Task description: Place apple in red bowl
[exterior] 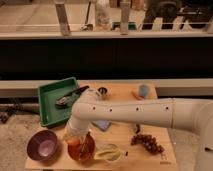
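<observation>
The red bowl (86, 152) sits near the front edge of the wooden table, right of the purple bowl (42, 144). My gripper (80, 141) hangs from the white arm (130, 109) and reaches down over the red bowl. An orange round shape, seemingly the apple (73, 142), shows at the gripper's tip over the left part of the bowl. The gripper covers most of it. I cannot tell whether the apple rests on the bowl's floor or is still held.
A green tray (50, 102) with dark utensils stands at the back left. A dark red grape bunch (147, 142) lies front right and a yellowish item (110, 151) sits right of the red bowl. A blue cup (144, 90) stands at the back.
</observation>
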You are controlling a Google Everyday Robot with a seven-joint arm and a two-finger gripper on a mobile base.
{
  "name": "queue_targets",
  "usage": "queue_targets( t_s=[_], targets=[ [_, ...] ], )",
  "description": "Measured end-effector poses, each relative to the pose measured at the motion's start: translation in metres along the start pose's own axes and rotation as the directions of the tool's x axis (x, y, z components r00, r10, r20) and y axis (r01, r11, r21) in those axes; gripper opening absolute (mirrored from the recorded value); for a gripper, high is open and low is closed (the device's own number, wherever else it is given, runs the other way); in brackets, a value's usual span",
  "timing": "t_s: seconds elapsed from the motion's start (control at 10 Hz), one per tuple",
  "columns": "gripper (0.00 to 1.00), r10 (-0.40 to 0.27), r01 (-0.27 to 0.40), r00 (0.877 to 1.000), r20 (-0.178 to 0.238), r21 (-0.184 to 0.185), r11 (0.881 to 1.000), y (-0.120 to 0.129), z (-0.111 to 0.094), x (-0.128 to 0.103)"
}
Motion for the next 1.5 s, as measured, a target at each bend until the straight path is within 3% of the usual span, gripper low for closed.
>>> queue_targets(
  t_s=[0.4,0.6,0.9,1.5],
  targets=[
    [0.8,-0.006,0.006,1.0,-0.016,-0.025,1.0,-0.007,-0.011,0.003],
    [0.8,0.033,-0.035,0.998,-0.044,-0.05,0.998,-0.011,-0.014,0.008],
    [0.8,0.079,-0.084,0.993,-0.089,-0.053,0.995,-0.017,-0.015,0.015],
    [0.8,0.078,-0.083,0.993,-0.089,-0.054,0.995,-0.017,-0.014,0.014]
  ],
)
